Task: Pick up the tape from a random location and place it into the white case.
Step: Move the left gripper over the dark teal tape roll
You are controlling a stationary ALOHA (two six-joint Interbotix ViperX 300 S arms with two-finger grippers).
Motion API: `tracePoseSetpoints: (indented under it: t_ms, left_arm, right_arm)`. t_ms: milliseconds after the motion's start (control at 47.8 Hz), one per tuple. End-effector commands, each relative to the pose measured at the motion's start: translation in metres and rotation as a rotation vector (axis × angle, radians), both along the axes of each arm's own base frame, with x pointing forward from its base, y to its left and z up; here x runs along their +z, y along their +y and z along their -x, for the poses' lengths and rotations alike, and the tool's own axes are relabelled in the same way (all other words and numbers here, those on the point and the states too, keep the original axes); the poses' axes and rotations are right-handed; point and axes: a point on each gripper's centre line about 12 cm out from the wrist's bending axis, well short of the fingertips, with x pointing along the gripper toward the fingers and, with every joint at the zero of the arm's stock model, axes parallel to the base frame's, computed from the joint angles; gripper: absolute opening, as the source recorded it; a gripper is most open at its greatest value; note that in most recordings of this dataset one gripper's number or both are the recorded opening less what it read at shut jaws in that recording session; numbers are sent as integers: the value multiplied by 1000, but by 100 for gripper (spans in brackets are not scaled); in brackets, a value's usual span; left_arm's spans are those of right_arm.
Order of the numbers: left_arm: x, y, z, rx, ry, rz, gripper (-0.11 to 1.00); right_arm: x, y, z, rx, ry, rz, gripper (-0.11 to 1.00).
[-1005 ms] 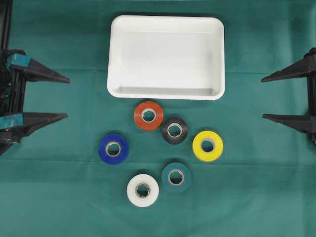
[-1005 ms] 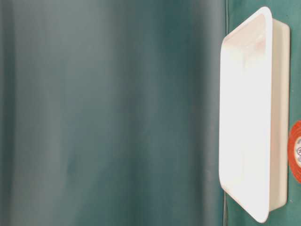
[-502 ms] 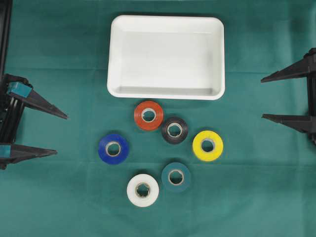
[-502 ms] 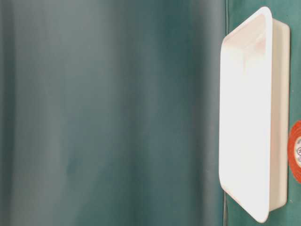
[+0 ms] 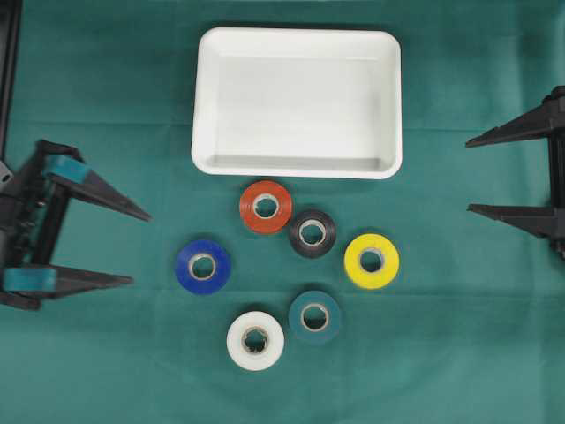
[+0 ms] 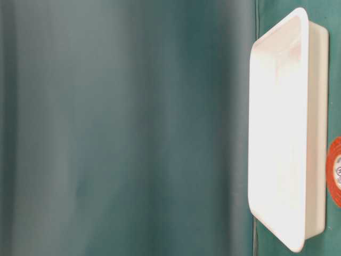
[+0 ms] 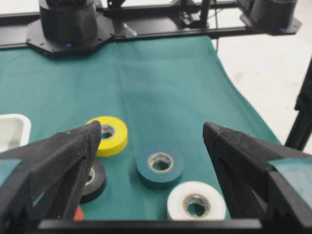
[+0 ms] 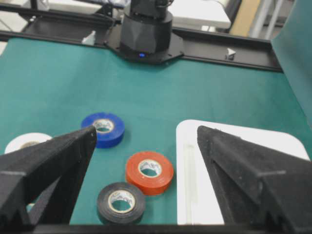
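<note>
Several tape rolls lie flat on the green cloth: orange-red [image 5: 265, 207], black [image 5: 312, 233], yellow [image 5: 372, 261], blue [image 5: 202, 266], dark green [image 5: 314, 317] and white [image 5: 255, 340]. The white case [image 5: 300, 102] stands behind them with nothing in it. My left gripper [image 5: 139, 249] is open at the left, just short of the blue roll and touching nothing. In its wrist view the left gripper [image 7: 152, 126] frames the green roll [image 7: 160, 165] and white roll [image 7: 196, 201]. My right gripper [image 5: 470, 176] hangs open at the far right, holding nothing.
The table-level view shows the case [image 6: 279, 133] on its side in the picture, with the orange-red roll [image 6: 334, 170] at the frame edge. Black arm bases and frame rails [image 8: 146, 34] line the far table edges. Green cloth covers the whole table.
My left gripper has swung down and then rightward towards the blue roll, turning slightly. The right gripper, the rolls and the case have stayed still.
</note>
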Motion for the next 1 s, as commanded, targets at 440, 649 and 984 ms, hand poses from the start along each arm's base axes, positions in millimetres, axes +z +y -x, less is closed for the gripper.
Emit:
tracePoseSetpoints:
  t_ms: [440, 649, 984]
  left_arm:
    - [17, -21, -94, 0, 52, -15, 99]
    - [23, -28, -130, -1, 59, -25, 99]
    - [31, -36, -175, -2, 88, -64, 99]
  right_arm:
    - [7, 0, -7, -1, -8, 3, 92]
    - [7, 0, -8, -1, -5, 3, 92]
    - [4, 0, -9, -1, 8, 5, 92]
